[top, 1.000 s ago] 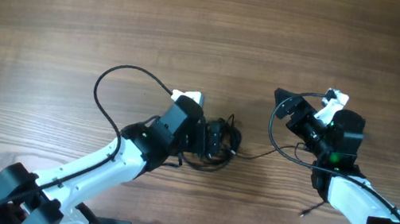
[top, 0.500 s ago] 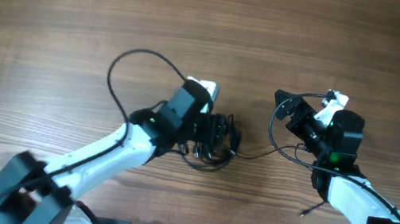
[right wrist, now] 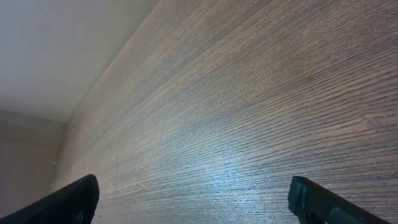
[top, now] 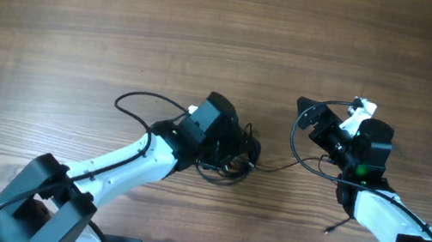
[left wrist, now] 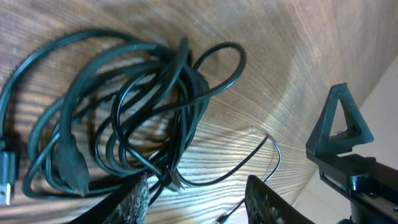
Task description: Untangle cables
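Cables (left wrist: 130, 118): plain black, ahead of the left gripper (left wrist: 199, 205) jaws. Table (right wrist: 249, 93): brown, fine wood grain, ahead of the right gripper (right wrist: 196, 202) jaws. Both jaw pairs black.

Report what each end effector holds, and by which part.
Nothing is held. The left end effector is open at the cables; the right end effector is open and empty.
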